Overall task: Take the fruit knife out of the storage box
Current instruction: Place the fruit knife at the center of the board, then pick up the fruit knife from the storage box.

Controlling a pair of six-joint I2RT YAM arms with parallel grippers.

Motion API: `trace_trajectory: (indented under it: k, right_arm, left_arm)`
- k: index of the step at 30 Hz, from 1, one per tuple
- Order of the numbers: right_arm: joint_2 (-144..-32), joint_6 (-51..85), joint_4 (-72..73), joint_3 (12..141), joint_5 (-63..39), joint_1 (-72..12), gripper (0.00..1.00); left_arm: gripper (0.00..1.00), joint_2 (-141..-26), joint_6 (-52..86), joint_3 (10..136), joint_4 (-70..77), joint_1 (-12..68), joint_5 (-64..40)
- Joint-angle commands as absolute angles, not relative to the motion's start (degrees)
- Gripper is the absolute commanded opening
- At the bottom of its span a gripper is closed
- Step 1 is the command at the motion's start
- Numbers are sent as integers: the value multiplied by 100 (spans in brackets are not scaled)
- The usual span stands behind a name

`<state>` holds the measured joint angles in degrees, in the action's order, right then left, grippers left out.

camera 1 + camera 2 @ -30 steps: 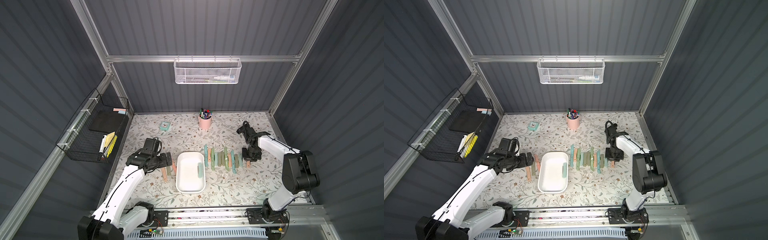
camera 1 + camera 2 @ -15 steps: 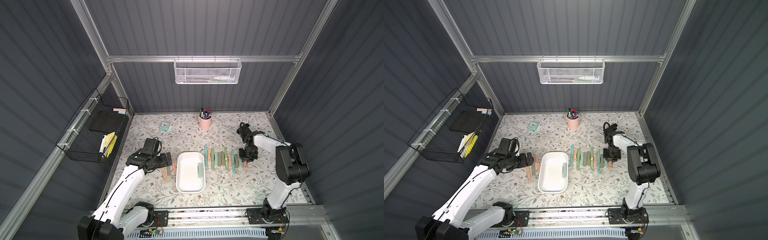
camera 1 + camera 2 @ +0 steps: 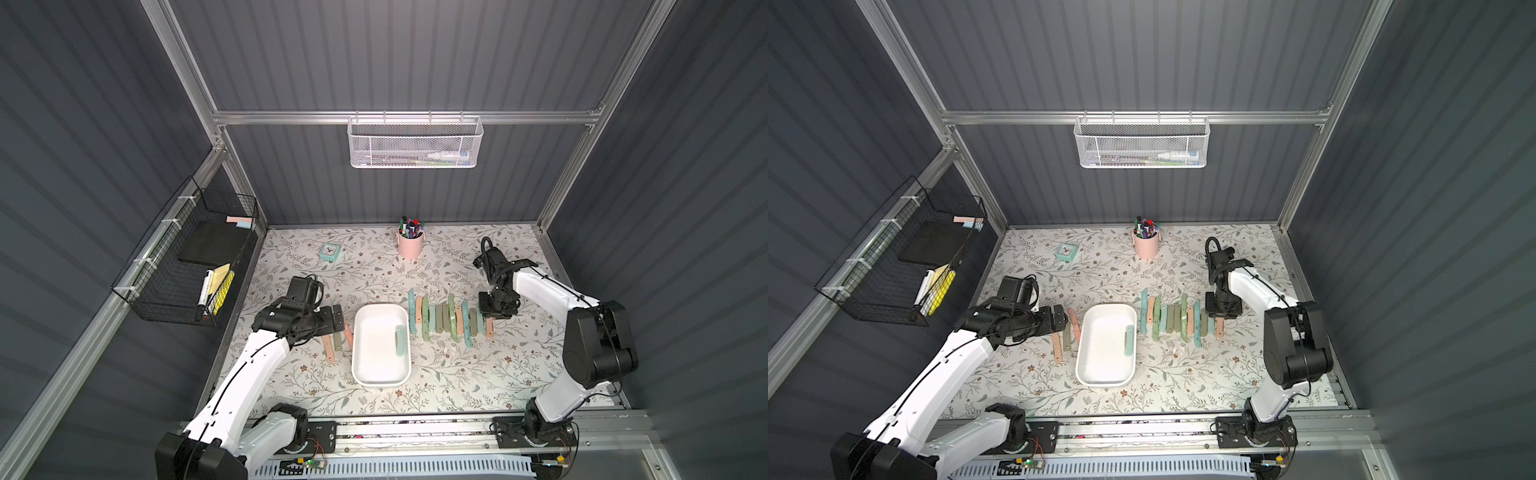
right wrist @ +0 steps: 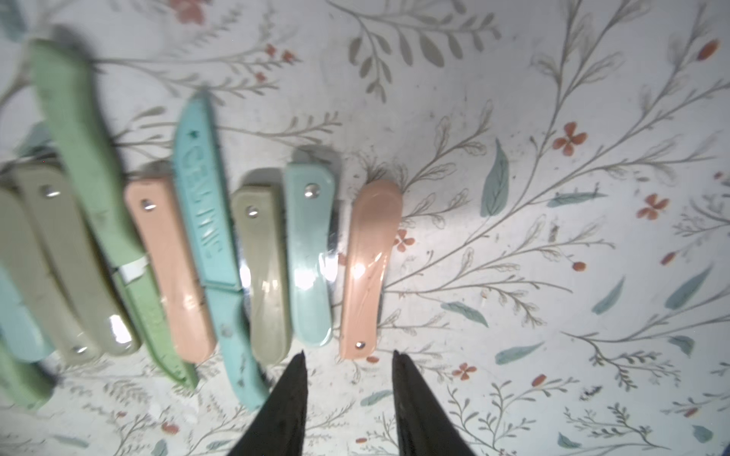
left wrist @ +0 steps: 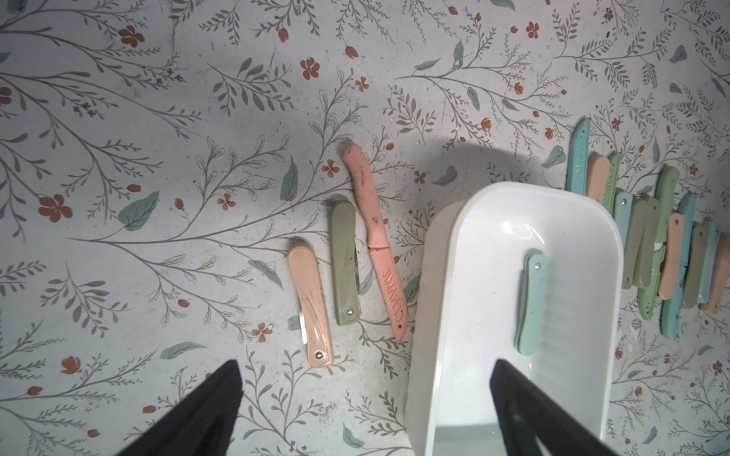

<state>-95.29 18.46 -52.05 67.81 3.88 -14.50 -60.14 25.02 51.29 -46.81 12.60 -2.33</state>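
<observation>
A teal knife lies in the box near its right wall, mid-table toward the front edge. Its long axis runs front to back, rivet end toward the back edge. The left gripper hangs wide open and empty beside the box's left wall. The right gripper, jaws apart and empty, hovers over the right end of the knife row. A clean pick likely means straddling the handle's middle crosswise, clear of the wall.
</observation>
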Motion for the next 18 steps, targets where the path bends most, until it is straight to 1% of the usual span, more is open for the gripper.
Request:
trace_trajectory:
  k: [1,6,10,14,18]
  right_arm:
    - [-9137,2124,-5596,7078,538,-2072,39]
    - [-8853,2622,-5385,7409,506,-3248,40]
    - [-8909,3028,-4867,7465,-24,-3883,40]
    - [-9355,3420,-4817,7823,-245,-4487,40]
    - [-9925,3587,-4999,8377,-186,-5077,41]
  left_arm:
    - [99,-6021,2502,5126,-4695,1283,-281]
    - [99,-6046,2497,5126,-4673,1283,-342]
    - [100,-6078,2487,5139,-4667,1283,-389]
    - [99,-6072,2488,5139,-4657,1283,-381]
    - [99,-6055,2498,5141,-4658,1283,-362]
